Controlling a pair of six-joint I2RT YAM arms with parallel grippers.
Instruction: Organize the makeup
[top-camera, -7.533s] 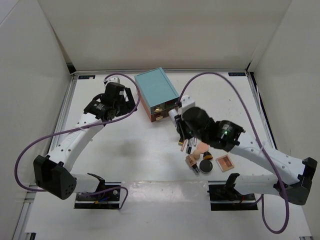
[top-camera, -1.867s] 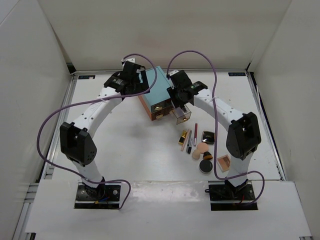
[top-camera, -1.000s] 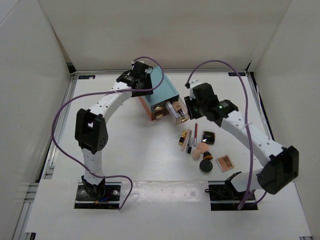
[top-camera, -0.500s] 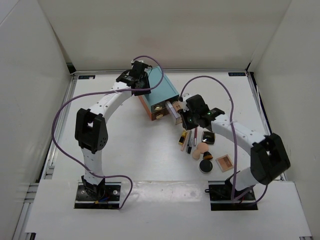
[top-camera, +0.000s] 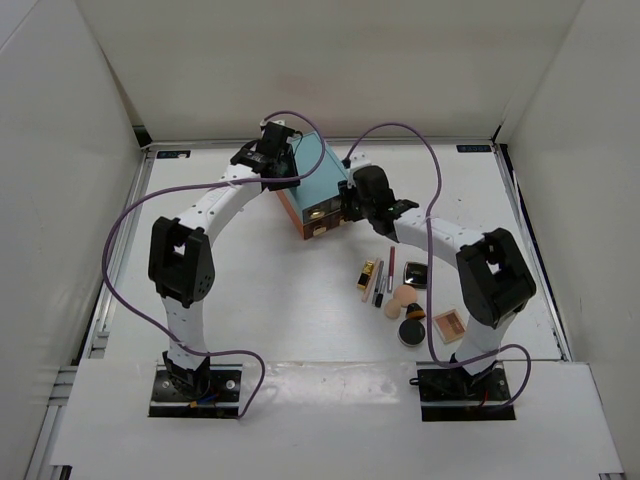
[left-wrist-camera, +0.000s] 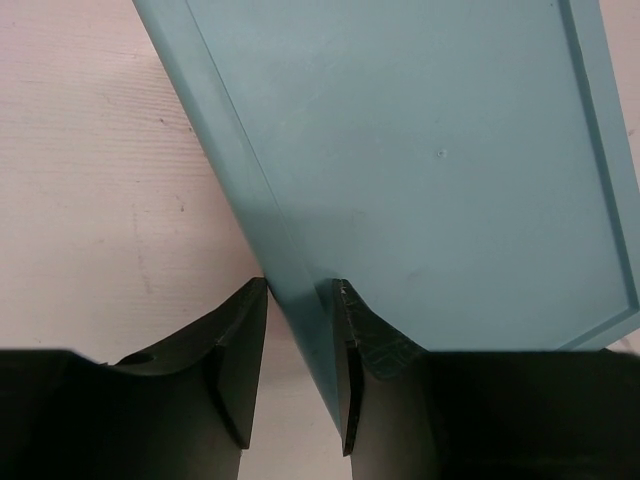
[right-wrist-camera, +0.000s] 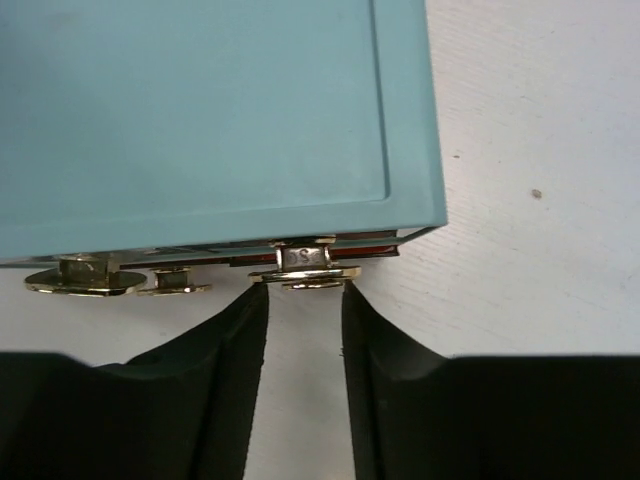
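Nearest, the makeup lies loose on the table, untouched: gold lipstick tube, slim black sticks, peach sponges, round black compact, square tan-pink palette. Beyond, the right gripper, jaws narrowly spread, meets a gold handle on the teal drawer box, probably to pull or push it. Farthest, the left gripper pinches the box's edge, seemingly steadying it.

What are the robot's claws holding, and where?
The left claw pinches a side wall of the teal box. The right claw meets its gold handle; grip unclear.
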